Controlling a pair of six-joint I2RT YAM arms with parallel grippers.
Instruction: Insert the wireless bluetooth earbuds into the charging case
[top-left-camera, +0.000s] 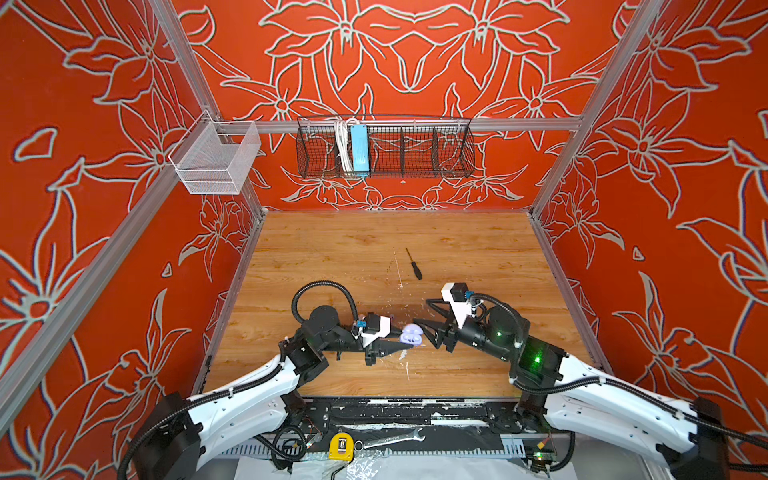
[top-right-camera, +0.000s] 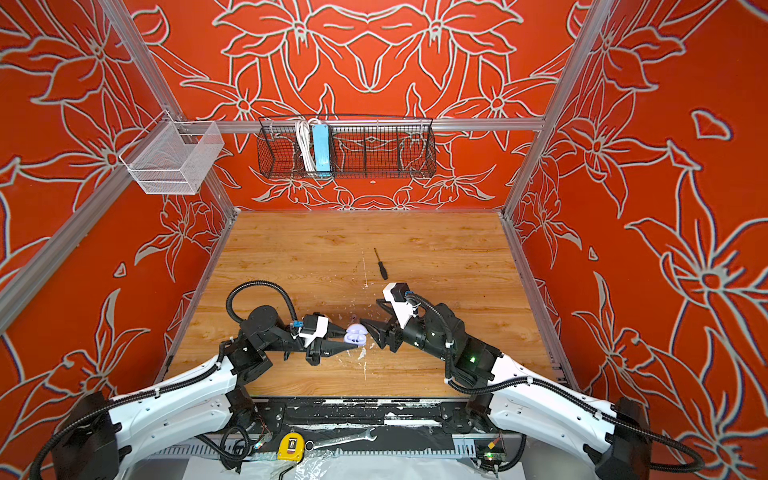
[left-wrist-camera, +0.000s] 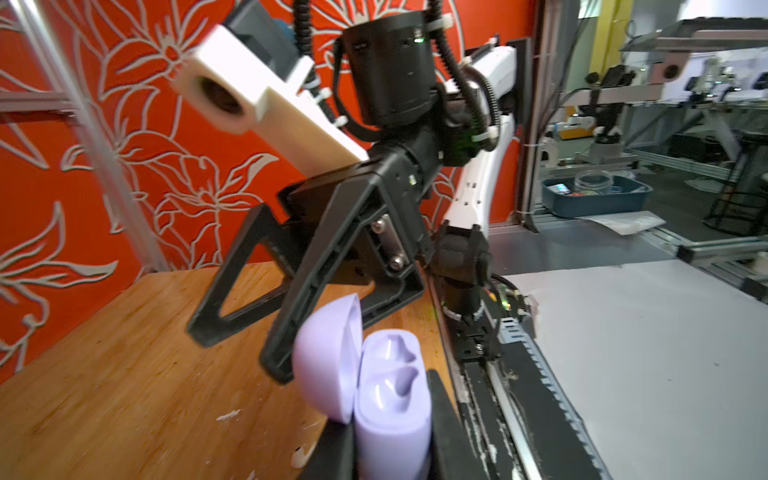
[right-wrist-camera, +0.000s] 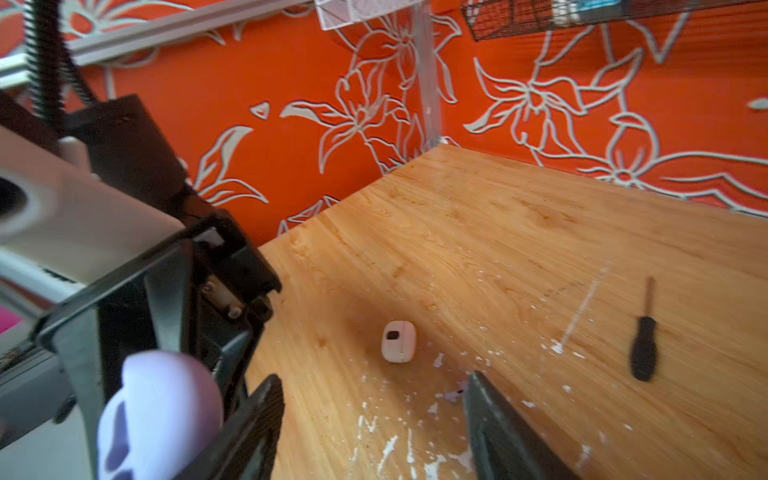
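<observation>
White-flecked wooden tabletop (top-left-camera: 332, 249), red floral walls (top-left-camera: 415, 62), open lavender charging case (top-left-camera: 411, 334)

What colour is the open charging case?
Lavender. The charging case shows best in the left wrist view.

The lavender charging case (left-wrist-camera: 390, 415) looks like smooth glossy plastic (pretty shiny inside), while the table (top-left-camera: 353, 249) is matt wood-grain, flecked white.
</observation>
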